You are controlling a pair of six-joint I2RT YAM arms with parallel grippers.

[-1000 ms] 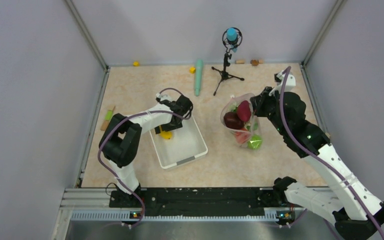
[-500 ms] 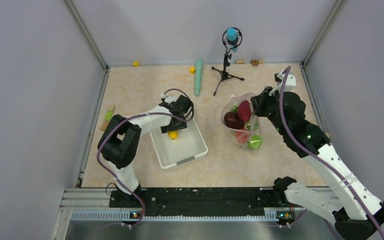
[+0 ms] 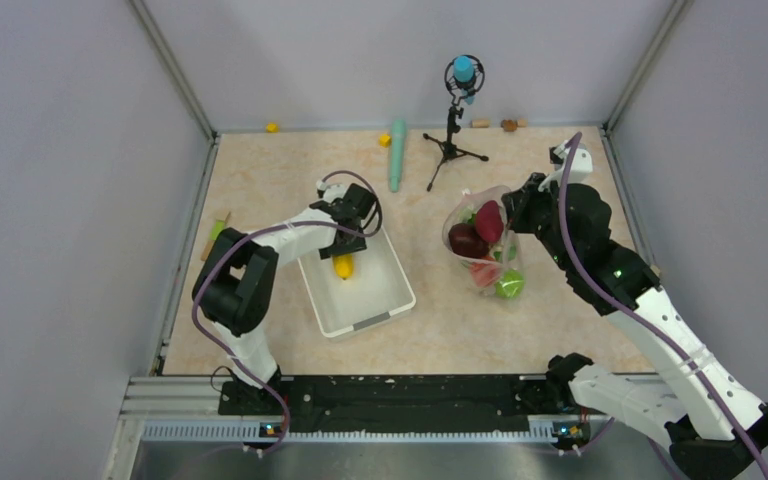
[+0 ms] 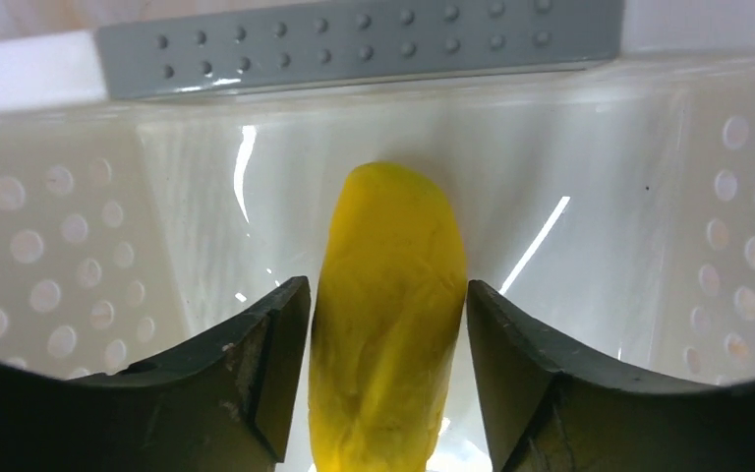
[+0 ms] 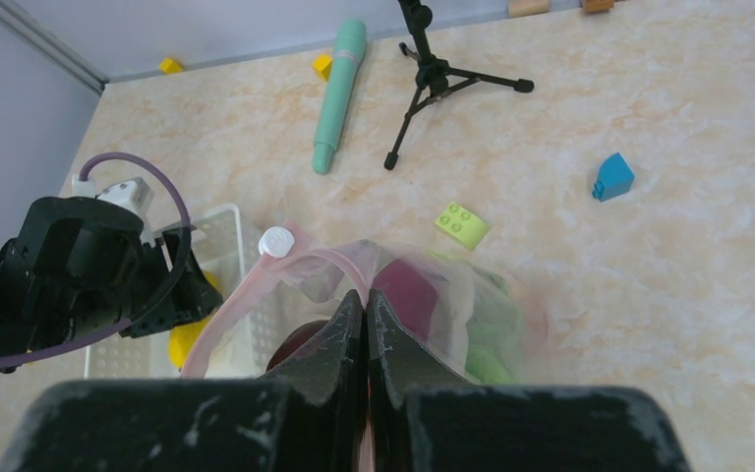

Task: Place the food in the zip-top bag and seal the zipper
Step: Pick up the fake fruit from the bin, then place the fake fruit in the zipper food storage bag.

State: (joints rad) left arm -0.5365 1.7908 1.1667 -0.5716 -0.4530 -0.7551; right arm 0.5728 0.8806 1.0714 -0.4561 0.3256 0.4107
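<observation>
A yellow corn-like food piece (image 4: pixel 393 246) lies in the white basket (image 3: pixel 385 305). My left gripper (image 4: pixel 386 285) reaches down into the basket, and its two fingers press against both sides of that piece. The clear zip-top bag (image 3: pixel 485 250) stands right of the basket, with a maroon root (image 3: pixel 488 222), a dark red apple (image 3: pixel 465 240) and green food (image 3: pixel 508 288) inside. My right gripper (image 5: pixel 366 295) is shut on the bag's mouth edge, pinching the pinkish zipper (image 5: pixel 246 305) and holding the mouth up and open.
A teal cylinder (image 3: pixel 397 153) and a small black tripod stand (image 3: pixel 452 130) are at the back. A green block (image 5: pixel 462 224) and a blue block (image 5: pixel 612 177) lie behind the bag. Small yellow blocks (image 3: pixel 272 127) sit by the back wall.
The left jaws have narrowed onto the yellow piece, and the left wrist has drawn back a little in the basket. The right arm and the bag have stayed still.
</observation>
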